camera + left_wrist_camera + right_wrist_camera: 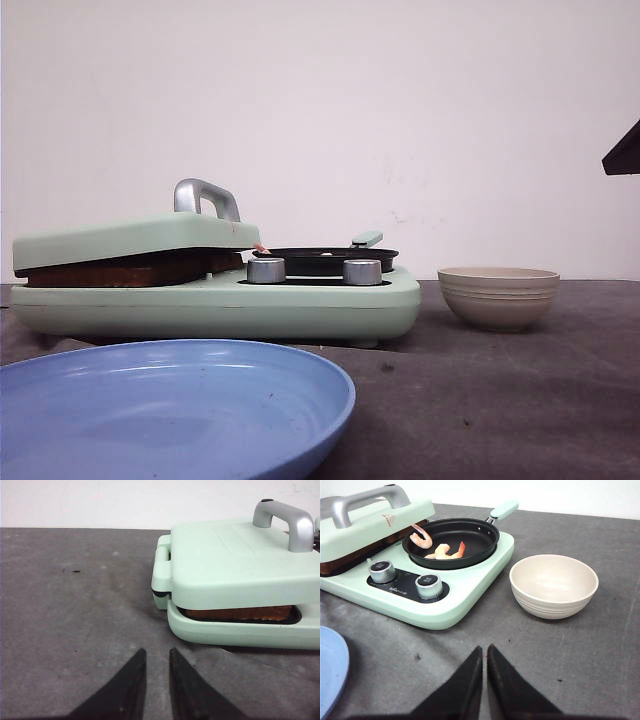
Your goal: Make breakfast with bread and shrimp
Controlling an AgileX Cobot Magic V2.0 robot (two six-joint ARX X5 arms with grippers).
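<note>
Open table (600, 645) lies right of the breakfast maker (300, 300), interrupted only by the bowl (498, 297). The blue plate (170, 410) occupies the near left. The press lid (235, 565) rests down on the bread (239, 613), leaving only a narrow slot.

Left gripper (156, 680): black fingers nearly together, a narrow gap between the tips, nothing held. It hangs low over the bare grey table (75, 620). Right gripper (484, 677): fingers pressed almost tip to tip, empty, also low above the table. Front view: only a dark corner of the right arm (624, 152) shows at the right edge.
</note>
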